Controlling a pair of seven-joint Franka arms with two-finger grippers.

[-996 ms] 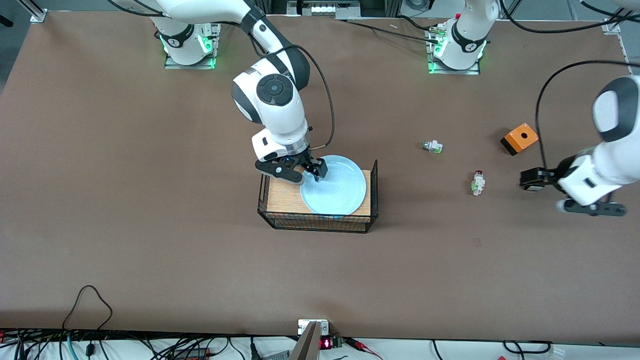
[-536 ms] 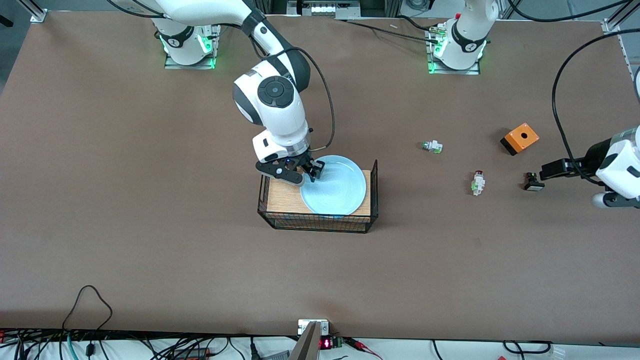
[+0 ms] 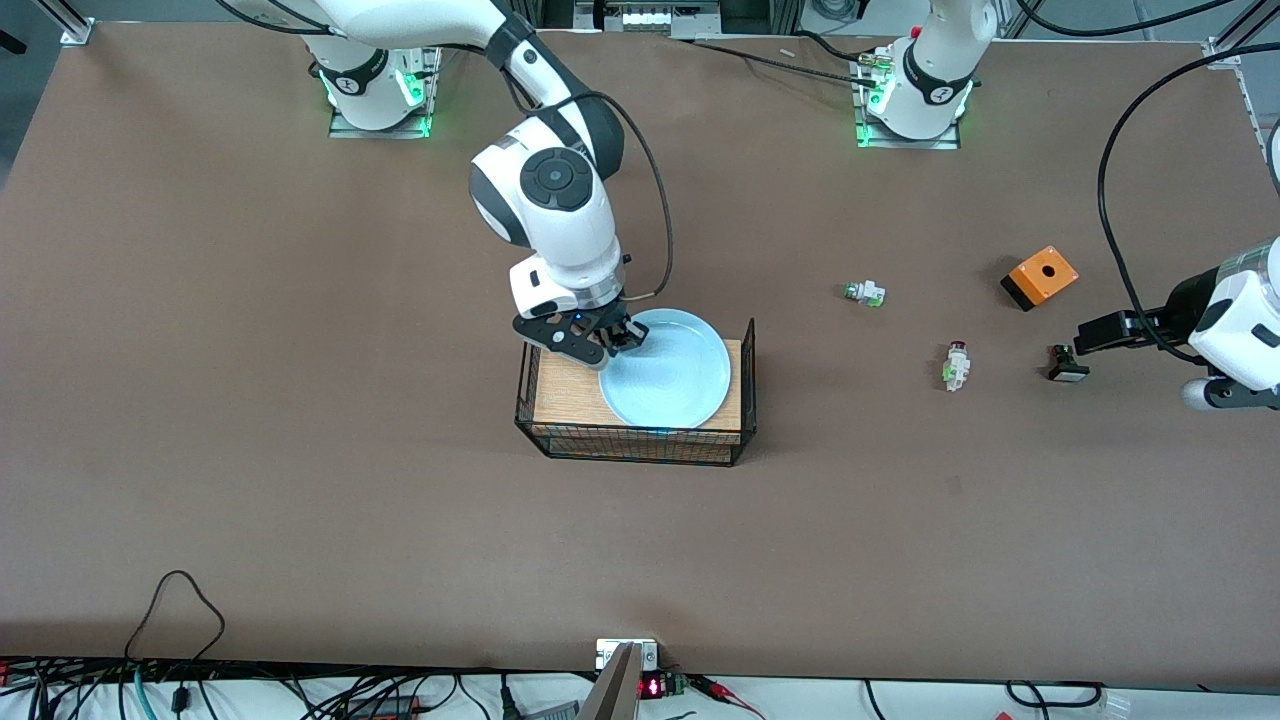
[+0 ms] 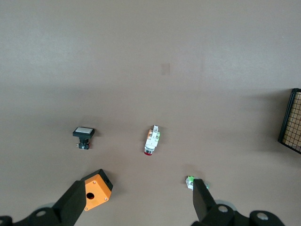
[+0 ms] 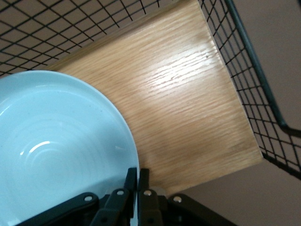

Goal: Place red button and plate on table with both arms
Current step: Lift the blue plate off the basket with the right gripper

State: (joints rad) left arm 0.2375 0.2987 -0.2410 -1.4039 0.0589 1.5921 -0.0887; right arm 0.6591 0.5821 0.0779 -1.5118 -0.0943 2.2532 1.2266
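- right gripper [image 3: 617,343] frame centre, fingers pinched onto the plate [image 3: 668,382] rim: edge grip so it can lift out of the wire rack [image 3: 745,380].
- left gripper [image 4: 136,207] wide apart, empty, waits at right edge over table [image 3: 300,400].
- red button [image 3: 956,365] lies centre-right, untouched.

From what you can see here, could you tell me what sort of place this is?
Probably a robotics lab bench: two arms bolted to one brown table, cables along its edge, and test items like a plate and small switches.
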